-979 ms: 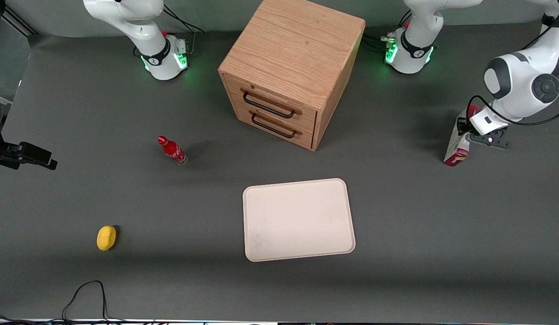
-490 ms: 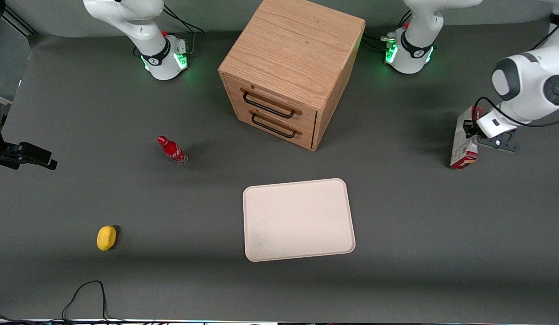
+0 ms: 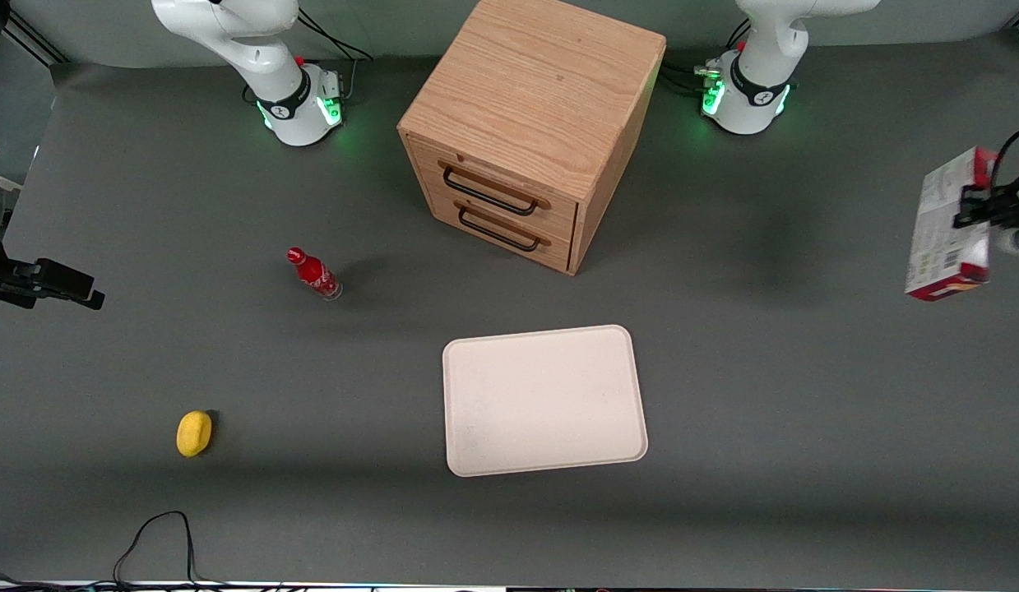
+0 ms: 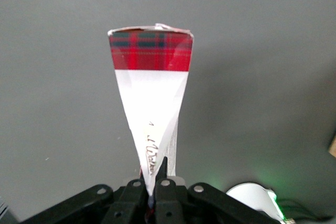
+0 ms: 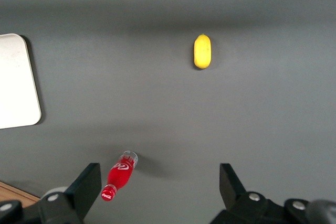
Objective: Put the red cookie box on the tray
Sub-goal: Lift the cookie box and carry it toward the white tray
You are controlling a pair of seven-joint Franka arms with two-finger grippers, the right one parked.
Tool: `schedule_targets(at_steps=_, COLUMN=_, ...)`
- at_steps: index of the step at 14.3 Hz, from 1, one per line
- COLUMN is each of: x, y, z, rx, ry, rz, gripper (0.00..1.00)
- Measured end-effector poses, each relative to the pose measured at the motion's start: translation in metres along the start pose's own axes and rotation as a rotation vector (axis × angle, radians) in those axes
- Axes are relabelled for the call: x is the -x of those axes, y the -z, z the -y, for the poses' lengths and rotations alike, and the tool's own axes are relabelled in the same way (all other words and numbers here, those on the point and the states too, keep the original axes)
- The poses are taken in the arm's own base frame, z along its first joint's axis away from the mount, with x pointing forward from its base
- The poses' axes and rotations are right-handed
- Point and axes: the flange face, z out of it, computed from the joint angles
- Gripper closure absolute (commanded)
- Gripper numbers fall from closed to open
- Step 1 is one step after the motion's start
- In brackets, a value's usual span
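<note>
While clamped in gripper (image 3: pixel 974 205), red cookie box (image 3: pixel 945 226) aloft; carry toward eight o'clock, lower flat onto tray (image 3: pixel 544 400).

One box (image 3: pixel 947 234), tray (image 3: pixel 544 400), cabinet (image 3: pixel 529 123), bottle (image 3: pixel 313 274), lemon (image 3: pixel 194 433).

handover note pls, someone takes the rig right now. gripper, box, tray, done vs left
Gripper: shut on the slim red-and-white cardboard cookie box, held in the air at the working arm's end of the table.
Tray: the large cream-white rectangular tray lies flat on the table in front of the wooden drawer cabinet, nothing on it.
Done: box grasped and off the table.
Left: carry it over the tray, lower it, release.
</note>
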Motion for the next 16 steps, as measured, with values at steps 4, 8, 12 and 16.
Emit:
schedule_targets(at_steps=4, x=-0.014, y=0.07, z=-0.013, rx=-0.022, ry=0.027, rz=0.017, gripper=1.0)
schedule_targets(at_steps=8, x=-0.059, y=0.058, z=-0.04, rx=-0.008, ry=0.088, rz=0.034, gripper=1.0)
schedule_targets(at_steps=12, x=-0.116, y=0.043, z=-0.133, rx=-0.022, ry=0.213, rz=0.048, gripper=1.0)
schedule_targets(at_steps=16, x=-0.194, y=0.014, z=-0.235, rx=0.012, ry=0.359, rz=0.012, gripper=1.0)
